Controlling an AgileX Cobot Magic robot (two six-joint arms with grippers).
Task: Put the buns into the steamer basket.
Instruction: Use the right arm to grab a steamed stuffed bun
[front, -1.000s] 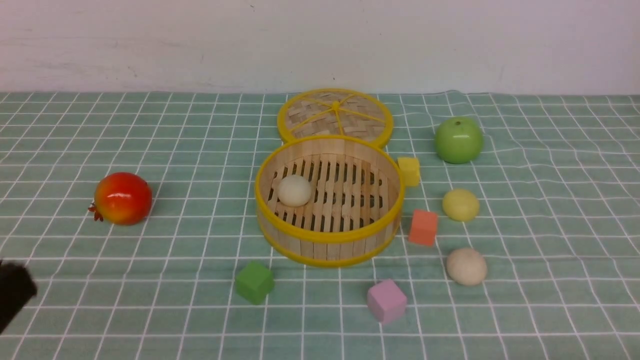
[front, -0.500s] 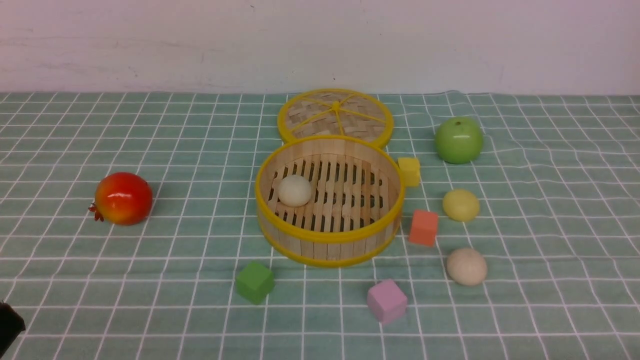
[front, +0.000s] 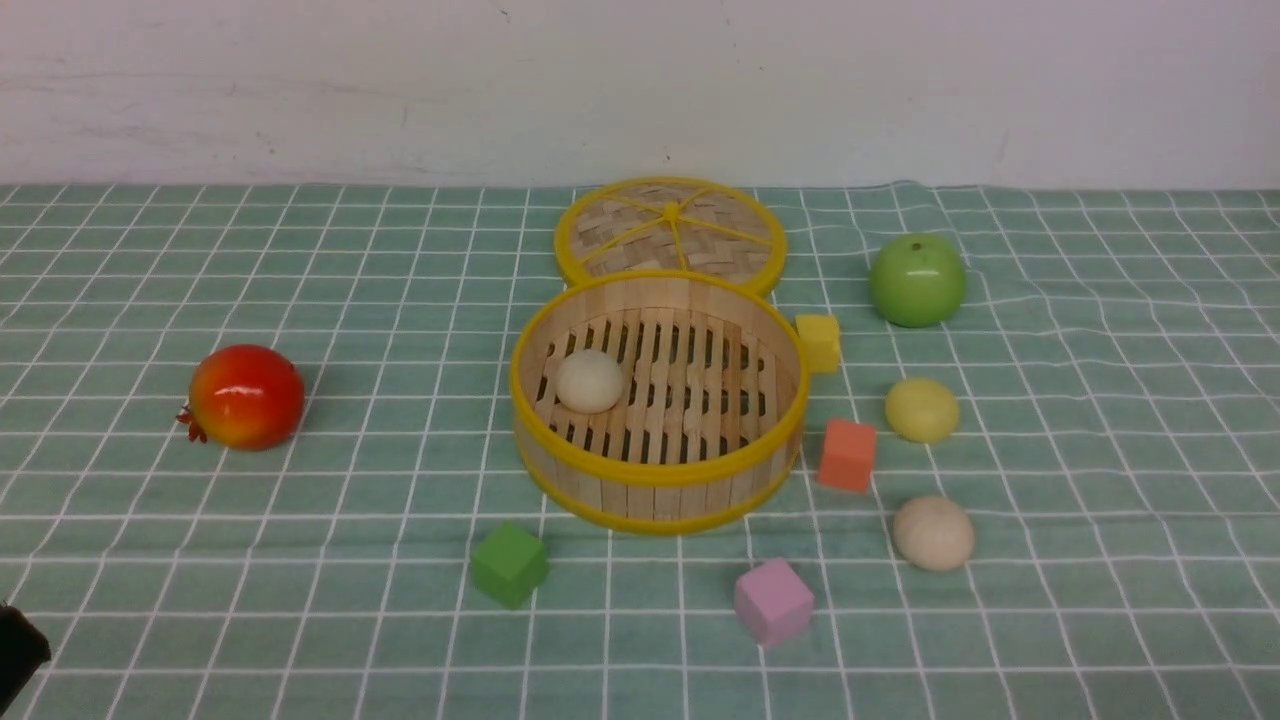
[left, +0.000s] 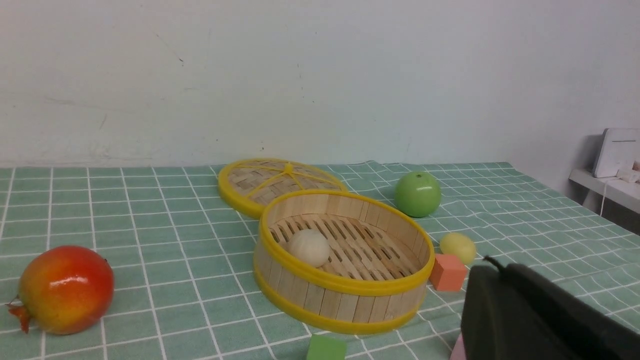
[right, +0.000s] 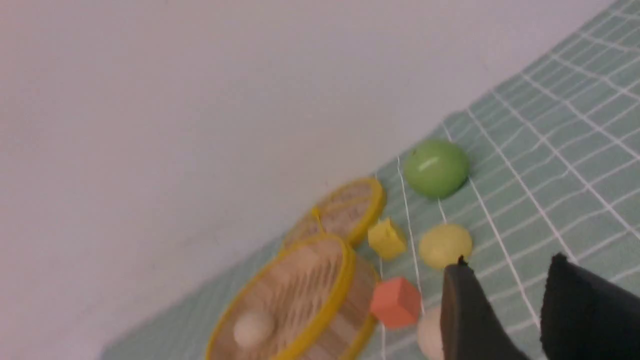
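Cream-white bun (front: 589, 381) rests inside the bamboo steamer basket (front: 658, 500); two others await placement toward the counter's (front: 1120, 640) right edge, left jaws closed, right jaws open.

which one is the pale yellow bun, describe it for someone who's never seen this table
Find the round bamboo basket. Off its right side, past the orange cube, sits a small pale yellow ball. It is smaller than the green apple and yellower than the cream bun.
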